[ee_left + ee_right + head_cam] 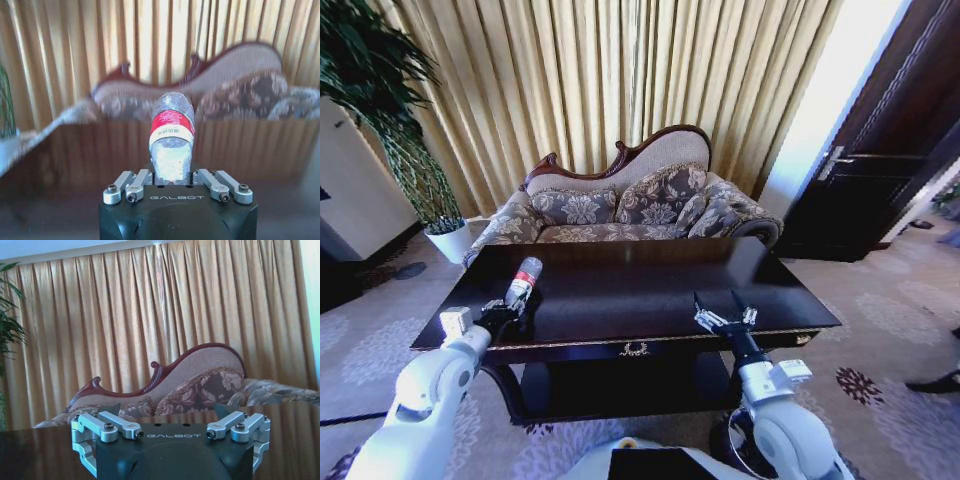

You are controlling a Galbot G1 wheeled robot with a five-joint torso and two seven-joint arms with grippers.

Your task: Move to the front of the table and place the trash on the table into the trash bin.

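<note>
The dark glossy table [640,285] stands right in front of me. My left gripper [505,312] hovers over the table's front left part, shut on the trash, a clear plastic bottle [523,280] with a red label. In the left wrist view the bottle [171,135] sticks out from between the fingers of the left gripper [171,172]. My right gripper [717,300] is open over the front right edge of the table, holding nothing; its fingers spread wide in the right wrist view [166,410]. A dark round shape [732,445] on the carpet behind my right forearm may be the trash bin; I cannot tell.
A patterned sofa [620,205] stands behind the table against gold curtains. A white plant pot [450,242] sits at the far left, a dark door [880,170] at the right. A dark shoe [935,382] shows on the carpet at the right edge.
</note>
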